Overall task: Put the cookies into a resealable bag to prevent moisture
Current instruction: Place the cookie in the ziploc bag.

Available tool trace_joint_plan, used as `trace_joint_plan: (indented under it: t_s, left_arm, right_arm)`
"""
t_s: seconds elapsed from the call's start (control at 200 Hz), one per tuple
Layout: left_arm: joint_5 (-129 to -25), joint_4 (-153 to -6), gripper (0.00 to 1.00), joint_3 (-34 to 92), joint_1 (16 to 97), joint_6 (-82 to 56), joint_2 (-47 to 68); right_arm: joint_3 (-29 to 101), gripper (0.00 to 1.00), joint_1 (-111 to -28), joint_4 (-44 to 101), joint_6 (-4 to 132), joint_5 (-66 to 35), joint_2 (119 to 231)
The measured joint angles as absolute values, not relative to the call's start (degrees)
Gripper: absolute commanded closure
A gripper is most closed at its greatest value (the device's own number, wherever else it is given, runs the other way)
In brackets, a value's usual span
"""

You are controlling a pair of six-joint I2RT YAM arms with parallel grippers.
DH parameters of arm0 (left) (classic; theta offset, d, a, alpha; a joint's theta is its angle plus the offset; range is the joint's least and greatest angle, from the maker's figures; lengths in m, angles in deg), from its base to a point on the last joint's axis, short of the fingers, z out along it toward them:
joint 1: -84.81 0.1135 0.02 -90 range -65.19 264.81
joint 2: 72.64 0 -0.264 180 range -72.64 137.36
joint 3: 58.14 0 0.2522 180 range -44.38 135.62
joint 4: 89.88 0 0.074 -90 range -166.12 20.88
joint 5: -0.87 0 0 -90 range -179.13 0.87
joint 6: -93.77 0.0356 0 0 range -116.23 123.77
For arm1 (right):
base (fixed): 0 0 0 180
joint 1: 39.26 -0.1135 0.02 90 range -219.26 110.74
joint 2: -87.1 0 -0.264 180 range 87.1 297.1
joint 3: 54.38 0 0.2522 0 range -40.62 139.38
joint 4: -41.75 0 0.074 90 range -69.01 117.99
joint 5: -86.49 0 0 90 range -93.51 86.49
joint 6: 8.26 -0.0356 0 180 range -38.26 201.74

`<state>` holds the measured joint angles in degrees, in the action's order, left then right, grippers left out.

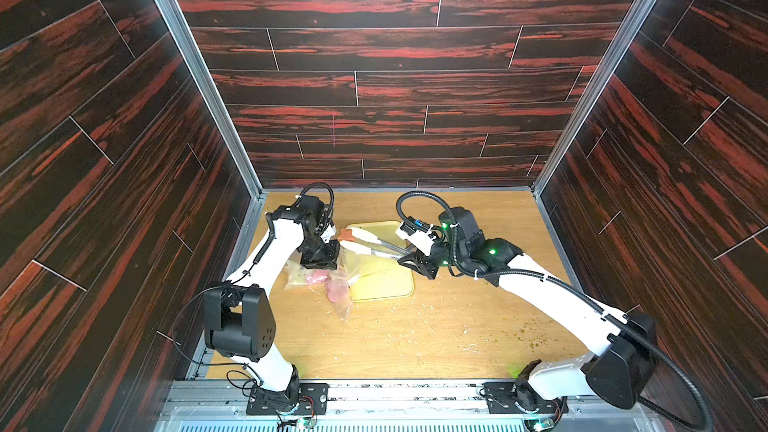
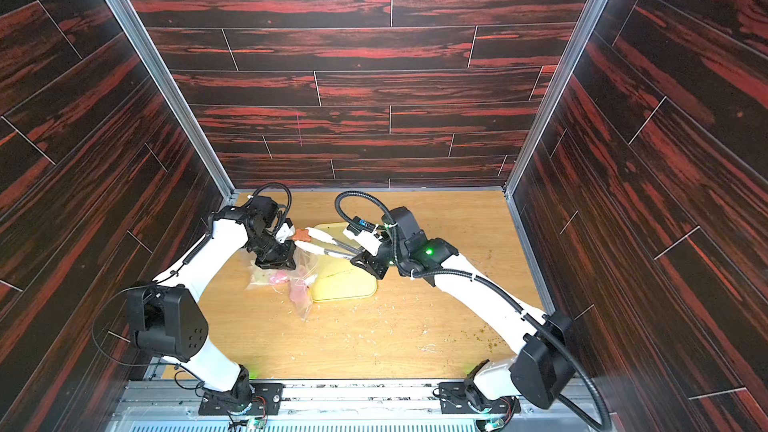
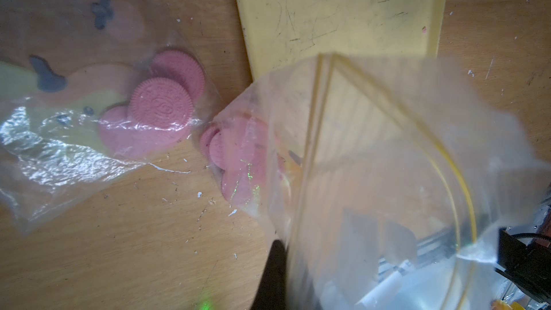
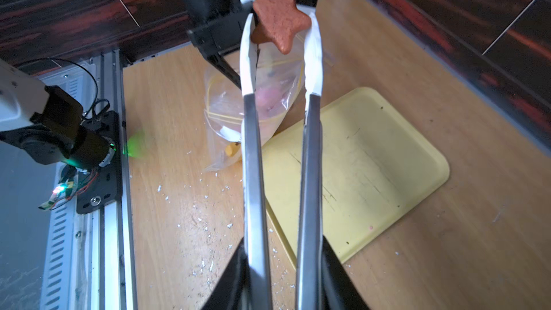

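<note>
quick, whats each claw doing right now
Left claw: closed on the rim of the clear bag, holding it up.
Right claw: closed on the tongs, which grip the star cookie.

I see a light wood tbl. On it: yellow tray; clear bag w/ pink cookies lying flat left of tray; 2nd bag, lower end on tbl; white crumbs in front; dark bits far right.
</note>
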<state>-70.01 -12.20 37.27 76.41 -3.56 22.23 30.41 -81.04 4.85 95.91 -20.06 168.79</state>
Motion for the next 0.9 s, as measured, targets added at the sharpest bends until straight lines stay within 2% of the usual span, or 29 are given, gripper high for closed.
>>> trace_joint_plan:
  t_s: [0.406,0.601,0.767,0.902]
  left_arm:
    - [-70.0,-12.2,1.00,37.3,76.4,-3.6,22.1]
    - [-70.0,-12.2,1.00,37.3,76.4,-3.6,22.1]
    - [-70.1,-11.8,1.00,37.3,76.4,-3.7,21.6]
    - [-70.8,-11.3,1.00,37.3,76.4,-4.2,19.0]
  right_arm:
    - [30.2,0.60,-80.7,3.1,96.9,-22.2,168.9]
    - [29.2,0.60,-78.0,2.7,96.9,-22.9,165.8]
    - [29.1,0.61,-73.4,3.6,95.8,-19.1,164.8]
    - [29.1,0.61,-70.9,5.5,95.7,-13.7,169.5]
